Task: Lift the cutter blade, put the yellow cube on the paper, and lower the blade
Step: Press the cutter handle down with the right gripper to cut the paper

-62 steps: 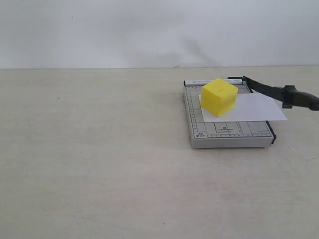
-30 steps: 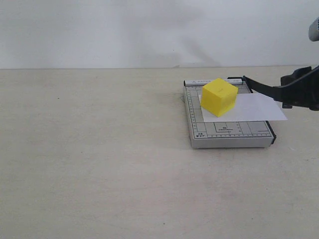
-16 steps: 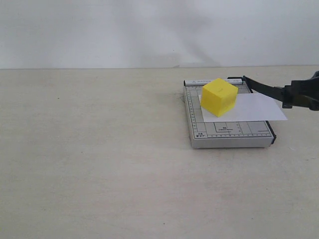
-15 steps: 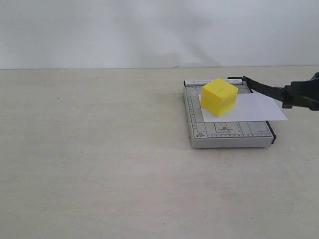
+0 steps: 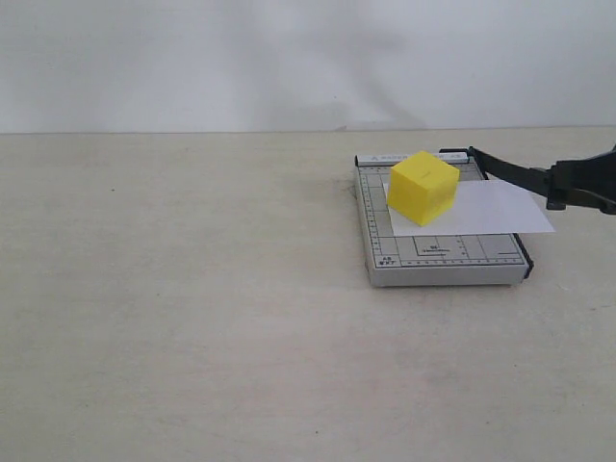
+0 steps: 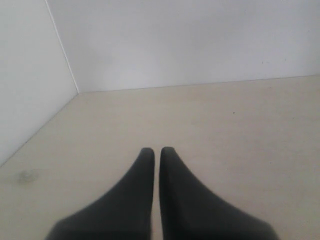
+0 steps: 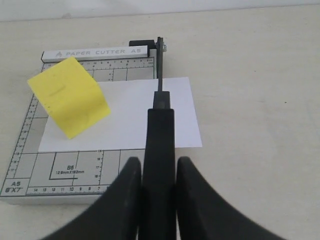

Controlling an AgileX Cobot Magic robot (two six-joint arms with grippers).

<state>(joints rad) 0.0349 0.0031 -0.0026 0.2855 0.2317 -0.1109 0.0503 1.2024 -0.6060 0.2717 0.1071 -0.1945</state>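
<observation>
The yellow cube (image 5: 423, 187) (image 7: 70, 100) rests on the white paper (image 5: 496, 212) (image 7: 130, 120), which lies across the grey gridded board (image 5: 438, 255) (image 7: 65, 170) and overhangs its right side. The cutter blade (image 5: 510, 170) (image 7: 160, 65) stands raised, slanting up and to the right from its hinge at the board's far corner. My right gripper (image 5: 589, 183) (image 7: 159, 161) is shut on the blade's thick black handle, one finger on each side. My left gripper (image 6: 157, 149) is shut on nothing, over bare table, and is out of the exterior view.
A white wall runs behind the beige table (image 5: 192, 289). In the left wrist view a second white wall (image 6: 30, 75) meets the table at a corner.
My right gripper came in from the right edge and settled round the blade handle. Blade, cube and paper have not visibly moved.
</observation>
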